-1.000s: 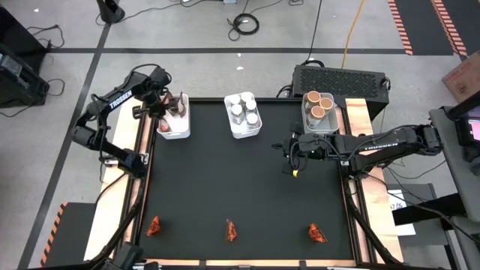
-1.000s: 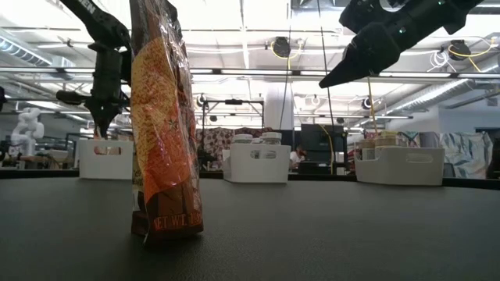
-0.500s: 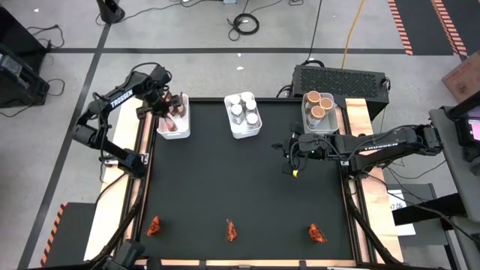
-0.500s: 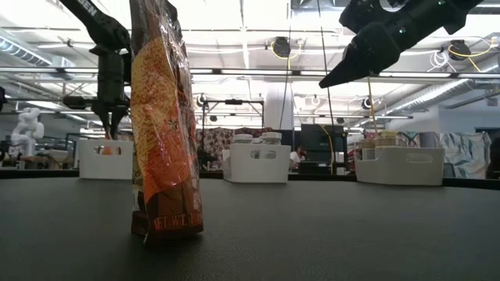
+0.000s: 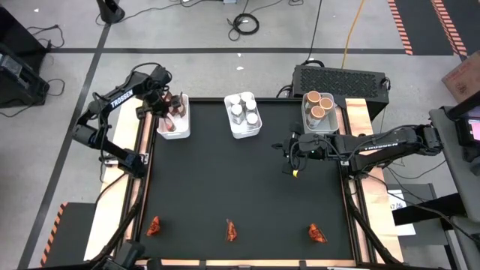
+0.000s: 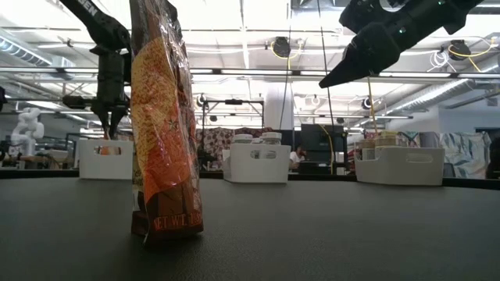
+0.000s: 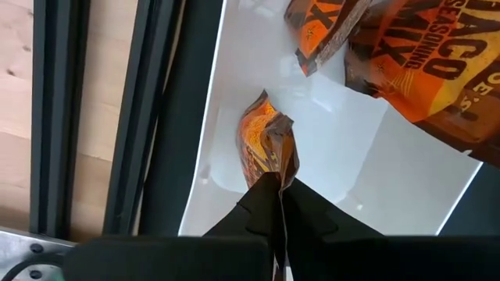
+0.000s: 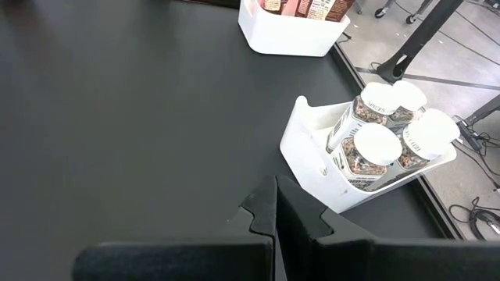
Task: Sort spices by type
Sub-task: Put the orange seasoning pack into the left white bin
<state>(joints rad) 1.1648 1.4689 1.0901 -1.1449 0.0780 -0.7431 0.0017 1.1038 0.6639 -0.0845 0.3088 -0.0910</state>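
While your left gripper [image 7: 279, 204] has dropped lower over the left bin [image 5: 174, 129] than a second ago, nothing has been released. Its fingers are pinched together on a sachet [image 7: 267, 146] hanging inside that bin. Three sachets [image 5: 231, 231] wait along the near edge. Your right gripper [image 8: 275, 209] hovers mid-table, fingers together, empty.

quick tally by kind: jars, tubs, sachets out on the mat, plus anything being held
clear jars: 4
tan-topped tubs: 3
sachets on the mat: 3
sachet held by left pincer: 1
total: 11
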